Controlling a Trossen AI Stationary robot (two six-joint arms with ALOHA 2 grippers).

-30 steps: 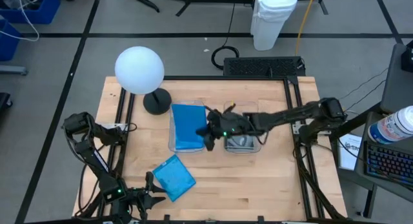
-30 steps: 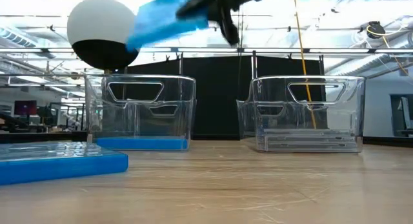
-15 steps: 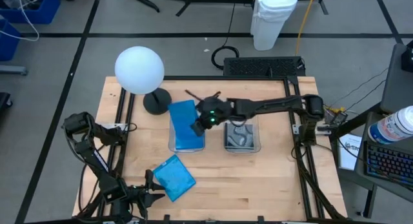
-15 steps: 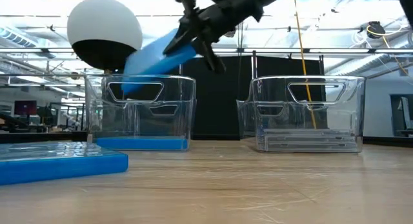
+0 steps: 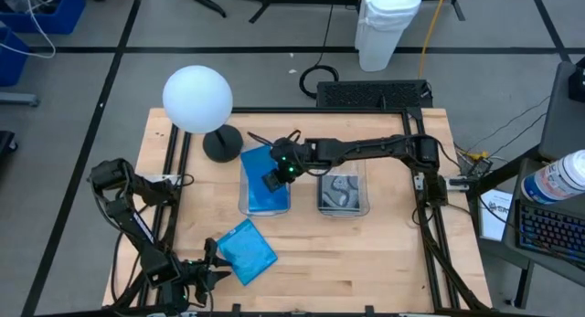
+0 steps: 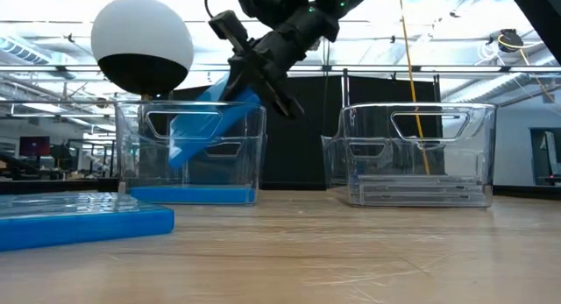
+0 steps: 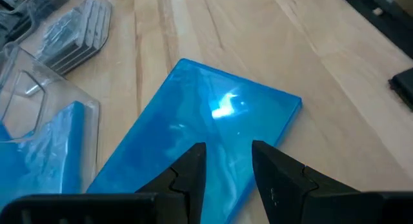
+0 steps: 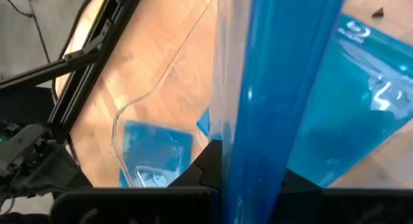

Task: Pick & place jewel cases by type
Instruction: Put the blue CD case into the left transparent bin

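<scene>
My right gripper's fingertips (image 8: 251, 185) hide behind the bright blue flat plastic jewel case (image 8: 271, 88), which runs past the frame's top (its far end dips inside the clear rectangular plastic bin (image 6: 191, 151)).

Right wrist camera, my listing: I am seeing a blue jewel case (image 8: 284, 75) standing edge-on, clamped between the right gripper (image 8: 248, 185) and its dark fingers (image 8: 206, 166); a clear bin (image 8: 164, 88) lying below, its rim curving across the wooden table (image 8: 129, 62); another blue case (image 8: 151, 156) resting in that bin; the other arm (image 8: 29, 159) waiting by the black frame rail (image 8: 90, 50).
</scene>
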